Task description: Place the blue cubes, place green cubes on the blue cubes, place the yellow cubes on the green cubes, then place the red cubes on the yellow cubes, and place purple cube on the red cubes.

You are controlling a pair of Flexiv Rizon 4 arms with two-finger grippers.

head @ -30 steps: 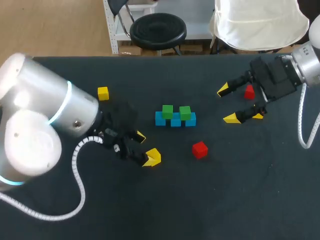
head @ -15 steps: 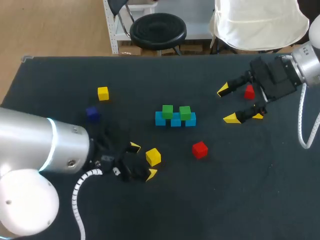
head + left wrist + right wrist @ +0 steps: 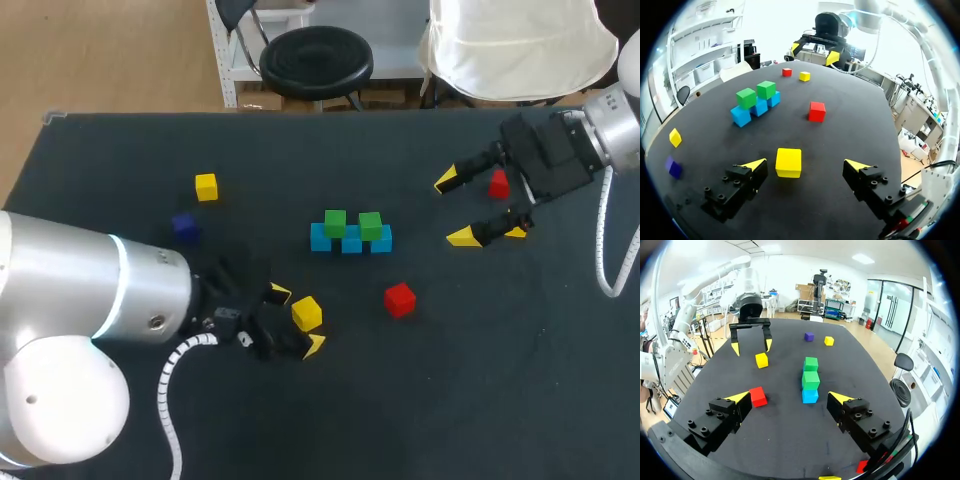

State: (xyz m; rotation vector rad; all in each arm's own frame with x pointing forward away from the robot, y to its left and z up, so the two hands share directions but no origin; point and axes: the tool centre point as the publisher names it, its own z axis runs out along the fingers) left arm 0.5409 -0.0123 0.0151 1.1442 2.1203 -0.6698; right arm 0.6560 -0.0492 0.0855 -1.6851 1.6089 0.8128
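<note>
Left wrist view puts the yellow cube [image 3: 788, 162] between the left gripper's [image 3: 805, 164] wide-open jaws, untouched and closer to one finger; the right gripper [image 3: 454, 208], open and empty, hangs well apart, so the left arm is nearer

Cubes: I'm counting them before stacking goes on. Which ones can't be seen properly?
- Head view: the red cube by the right pincer is partly covered by the pincer's body; a yellow cube behind its finger barely shows.
- Right wrist view: the blue cubes stand end on, so one shows; it and the green cubes hide the rest.
</note>
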